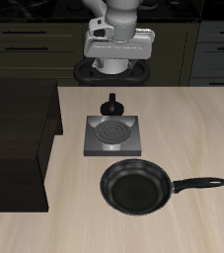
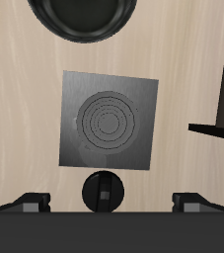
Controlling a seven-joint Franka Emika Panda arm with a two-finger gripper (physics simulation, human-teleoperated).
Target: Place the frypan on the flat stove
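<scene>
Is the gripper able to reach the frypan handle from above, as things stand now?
Probably yes. The frypan lies on bare table nearer the front edge than the flat stove, its handle pointing away from the wooden block, with nothing over it. The gripper hangs open, high above the stove.

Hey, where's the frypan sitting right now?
The frypan lies on the table near its front edge, just in front of the flat stove, apart from it, with the hand high behind the stove.

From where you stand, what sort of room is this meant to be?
Most likely a kitchen, computer-rendered rather than real. A flat stove with a spiral burner lies on a pale wooden counter, a black frypan sits beside it nearer the front edge, and dark cabinets line the back.
</scene>
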